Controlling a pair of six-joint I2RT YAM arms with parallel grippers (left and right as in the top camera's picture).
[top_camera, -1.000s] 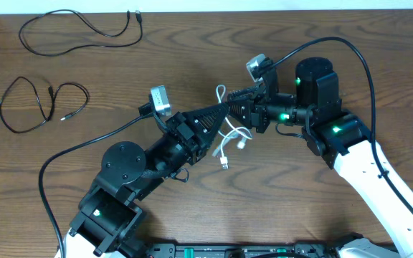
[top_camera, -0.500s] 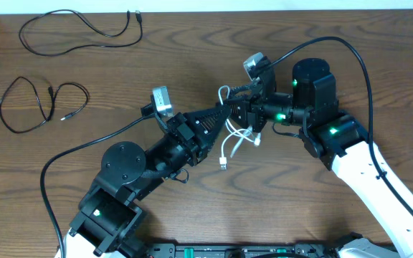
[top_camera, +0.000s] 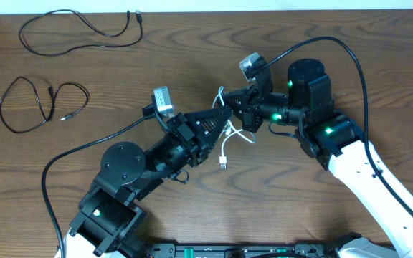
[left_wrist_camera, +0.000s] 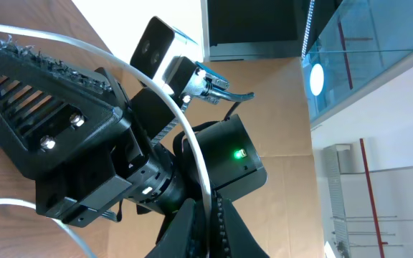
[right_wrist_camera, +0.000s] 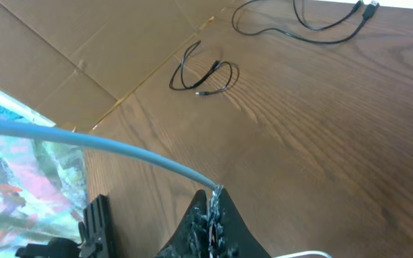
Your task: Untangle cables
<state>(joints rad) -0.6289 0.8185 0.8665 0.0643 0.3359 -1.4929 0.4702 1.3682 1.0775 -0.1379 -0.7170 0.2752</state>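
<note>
The white cable (top_camera: 226,147) hangs between my two grippers over the table's middle, its plug end hanging above the wood. My left gripper (top_camera: 224,113) is shut on the white cable, which runs up between its fingers in the left wrist view (left_wrist_camera: 201,172). My right gripper (top_camera: 229,102) is shut on the same cable, which leaves its fingertips to the left in the right wrist view (right_wrist_camera: 120,148). The fingertips of the two grippers almost touch. One black cable (top_camera: 84,27) lies spread at the far left. The other black cable (top_camera: 38,105) lies below it.
Both black cables also show far off in the right wrist view, one at the top (right_wrist_camera: 300,21) and one beside it (right_wrist_camera: 203,75). The thick black arm cables (top_camera: 350,54) arc over the right arm. A cardboard panel (right_wrist_camera: 84,50) borders the table.
The right gripper has barely moved. The white cable's loose loop has stayed about the same.
</note>
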